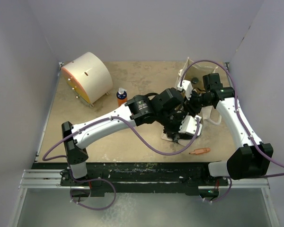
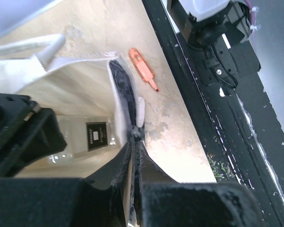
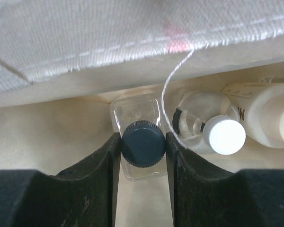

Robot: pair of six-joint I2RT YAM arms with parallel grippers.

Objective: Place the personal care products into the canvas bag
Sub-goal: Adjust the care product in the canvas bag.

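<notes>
The canvas bag (image 1: 199, 73) stands at the back right of the table. My left gripper (image 2: 136, 137) is shut on the bag's rim, next to its dark printed panel (image 2: 124, 92); in the top view it (image 1: 176, 136) is at the bag's near side. My right gripper (image 3: 143, 143) is inside the bag, shut on the black cap of a clear squarish bottle (image 3: 137, 111). Beside it stand a clear bottle with a white cap (image 3: 224, 135) and a cream-white bottle (image 3: 270, 113). Another clear bottle (image 2: 97, 137) shows inside the bag (image 2: 75, 90). A blue and orange bottle with a white cap (image 1: 121, 97) stands on the table, left of both grippers.
A large cream drum with an orange face (image 1: 87, 78) lies at the back left. A small orange pen-like stick (image 1: 199, 151) lies near the front edge, right of my left gripper; it also shows in the left wrist view (image 2: 143, 68). The bag's canvas wall (image 3: 132, 38) hangs just above my right gripper.
</notes>
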